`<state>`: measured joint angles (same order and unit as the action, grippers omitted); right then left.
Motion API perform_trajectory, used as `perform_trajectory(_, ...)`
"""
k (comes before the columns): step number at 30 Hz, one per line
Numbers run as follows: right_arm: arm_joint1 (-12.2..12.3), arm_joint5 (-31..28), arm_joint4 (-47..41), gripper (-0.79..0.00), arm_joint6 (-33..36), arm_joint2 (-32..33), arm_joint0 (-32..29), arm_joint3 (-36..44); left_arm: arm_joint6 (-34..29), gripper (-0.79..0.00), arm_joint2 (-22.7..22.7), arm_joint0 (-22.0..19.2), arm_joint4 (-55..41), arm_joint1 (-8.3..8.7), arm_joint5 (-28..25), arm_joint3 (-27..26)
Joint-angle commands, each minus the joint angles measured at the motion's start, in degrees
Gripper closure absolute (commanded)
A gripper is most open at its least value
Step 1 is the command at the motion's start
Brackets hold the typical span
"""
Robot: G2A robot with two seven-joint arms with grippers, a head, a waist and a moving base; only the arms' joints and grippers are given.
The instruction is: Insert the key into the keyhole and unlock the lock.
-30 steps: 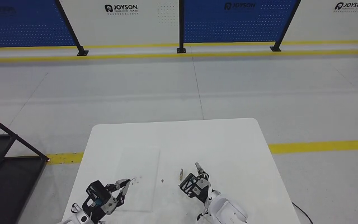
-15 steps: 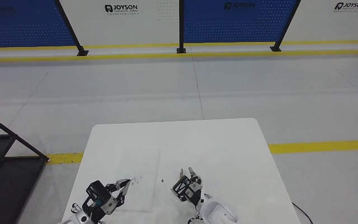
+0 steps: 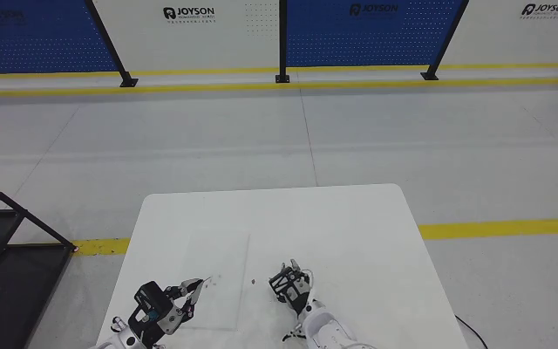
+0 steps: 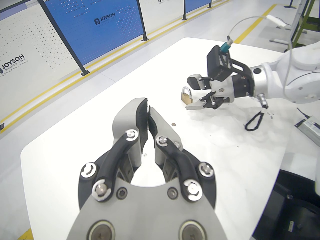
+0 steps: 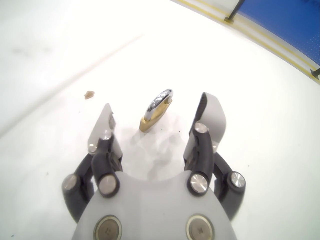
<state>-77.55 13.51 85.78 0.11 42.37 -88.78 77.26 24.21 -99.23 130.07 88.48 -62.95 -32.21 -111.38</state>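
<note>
A small brass padlock (image 5: 156, 112) with a silver shackle stands on the white table (image 3: 349, 227). My right gripper (image 5: 157, 103) is open, one finger on each side of the padlock and neither touching it. From the left wrist view the padlock (image 4: 186, 96) sits between the right gripper's (image 4: 192, 93) fingers. My left gripper (image 4: 147, 106) hovers near the table's front left with its pads pressed together; nothing shows between them. In the top view the left gripper (image 3: 193, 288) and right gripper (image 3: 288, 277) are at the table's near edge. A tiny brown object (image 5: 88, 94) lies beside the padlock.
A black cable loop (image 4: 253, 121) hangs from the right arm's wrist, and a grey box (image 4: 308, 126) lies behind the right arm. A faint clear mat (image 3: 214, 279) covers the table's left part. A black rack (image 3: 22, 253) stands off the table's left side.
The right gripper has slid left across the table and now straddles the padlock. The left arm has not moved.
</note>
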Motion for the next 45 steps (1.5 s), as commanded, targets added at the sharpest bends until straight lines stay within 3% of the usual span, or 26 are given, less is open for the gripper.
perform_trajectory(1,-0.27,0.29,-0.51,-0.351,-0.13,-0.12,0.39,-0.64,0.0,0.0,0.0,0.0,0.0,0.0,0.0,0.0)
perform_trajectory(13,-1.32,1.58,-1.6,-0.32,2.16,-0.35,1.42,-2.38,0.0,0.0,0.0,0.0,0.0,0.0,0.0,0.0)
perform_trajectory(15,-1.47,1.65,-1.48,-0.228,2.67,-0.45,1.62,-2.43,0.0,0.0,0.0,0.0,0.0,0.0,0.0,0.0)
perform_trajectory(20,-1.73,1.87,-1.2,-0.191,2.37,-0.51,1.57,-2.56,0.0,0.0,0.0,0.0,0.0,0.0,0.0,0.0)
perform_trajectory(24,-1.85,1.72,-1.12,0.0,2.13,-0.36,1.47,-2.54,0.0,0.0,0.0,0.0,0.0,0.0,0.0,0.0)
perform_trajectory(32,-1.53,-1.79,-1.61,0.0,0.79,1.23,1.38,-1.42,0.0,0.0,0.0,0.0,0.0,0.0,0.0,0.0)
perform_trajectory(35,-0.43,-9.38,-2.92,0.0,-2.99,3.78,0.78,0.4,0.0,0.0,0.0,0.0,0.0,0.0,0.0,0.0)
perform_trajectory(39,2.26,-25.66,-4.67,0.0,-11.2,10.13,-1.1,2.97,0.99,0.0,0.64,-1.49,-2.37,0.05,-2.12,0.43)
perform_trajectory(45,5.56,-46.37,-4.78,0.0,-25.32,18.06,-3.28,4.52,7.1,0.0,3.18,-7.92,-5.72,0.71,-15.48,3.45)
